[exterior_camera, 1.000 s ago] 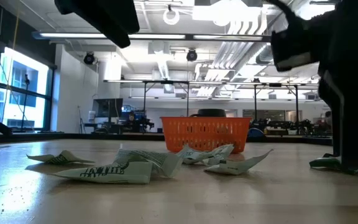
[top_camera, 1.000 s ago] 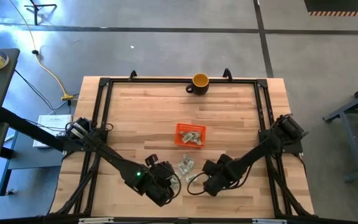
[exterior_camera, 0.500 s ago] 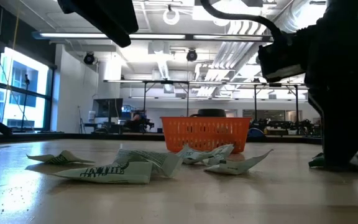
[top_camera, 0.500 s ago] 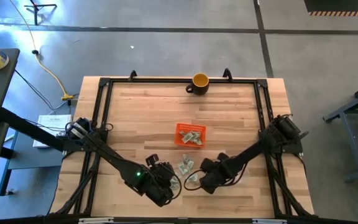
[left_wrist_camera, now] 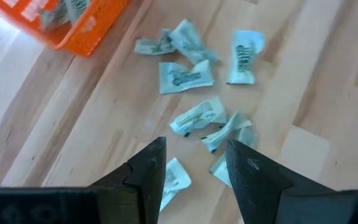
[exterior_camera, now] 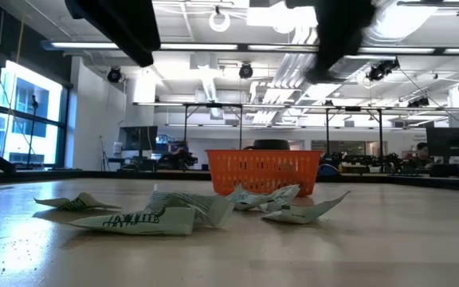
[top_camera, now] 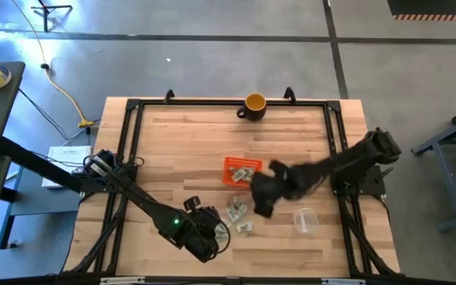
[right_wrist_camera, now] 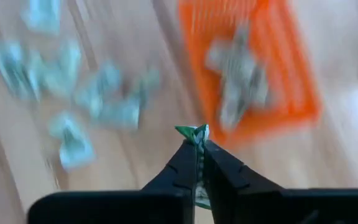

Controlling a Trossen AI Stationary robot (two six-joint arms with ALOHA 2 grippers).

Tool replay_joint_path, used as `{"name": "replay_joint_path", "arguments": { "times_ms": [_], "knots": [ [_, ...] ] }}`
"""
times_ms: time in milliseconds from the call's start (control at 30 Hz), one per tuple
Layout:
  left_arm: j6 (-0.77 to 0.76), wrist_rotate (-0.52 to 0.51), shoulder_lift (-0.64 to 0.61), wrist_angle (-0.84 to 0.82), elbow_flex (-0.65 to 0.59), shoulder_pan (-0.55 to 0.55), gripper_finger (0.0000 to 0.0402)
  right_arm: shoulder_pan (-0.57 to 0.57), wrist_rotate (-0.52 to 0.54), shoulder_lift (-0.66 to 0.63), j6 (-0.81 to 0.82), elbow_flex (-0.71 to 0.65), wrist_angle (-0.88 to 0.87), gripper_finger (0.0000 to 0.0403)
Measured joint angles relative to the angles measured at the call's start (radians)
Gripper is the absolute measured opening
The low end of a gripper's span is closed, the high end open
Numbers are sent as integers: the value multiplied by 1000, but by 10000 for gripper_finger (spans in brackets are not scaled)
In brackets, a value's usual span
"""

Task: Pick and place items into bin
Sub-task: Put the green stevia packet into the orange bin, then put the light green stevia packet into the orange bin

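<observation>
The orange bin stands mid-table with a few wrapped items inside it. More pale green and white items lie loose on the wood just in front of it, also seen in the low view as items. My right gripper hovers beside the bin's near right corner, shut on one item. My left gripper hangs open above the loose items near the front edge, nothing between its fingers. My right gripper pinches one small wrapped item between its two fingers. A green crinkled end sticks out past the fingertips, and the rest shows between and below the fingers. The item is lifted clear of the table, above the wood next to the bin.
A clear plastic cup stands to the right of the loose items. A yellow mug sits at the far edge. A black frame runs round the tabletop. Bare wood lies left of the bin and toward the far edge.
My right gripper has shut on an item near the front edge, lifted it off the table, and swung up and toward the far edge to the bin. Its arm no longer covers the clear cup. The loose items have stayed in place.
</observation>
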Motion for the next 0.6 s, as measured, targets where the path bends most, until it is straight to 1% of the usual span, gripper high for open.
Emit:
{"name": "replay_joint_path", "arguments": {
  "times_ms": [133,200,267,367,433,500,600],
  "knots": [
    [-46,-15,-3,-23,0,8,199,-138,-196,24,-224,-15,131,55],
    [-46,-34,-16,-23,-1,8,199,-170,-222,43,-325,-16,161,77],
    [-45,-34,-38,-32,-1,7,199,-186,-202,48,-409,-15,176,101],
    [-43,-28,-69,-49,-5,6,199,-205,-138,55,-526,-15,173,143],
    [-37,-19,-100,-47,-35,6,198,-212,-87,51,-579,-15,169,172],
    [-44,8,-135,-33,-84,13,194,-212,-48,37,-620,-15,149,199],
    [-64,80,-183,53,-205,22,181,-192,-48,1,-654,-15,109,230]
  ]
}}
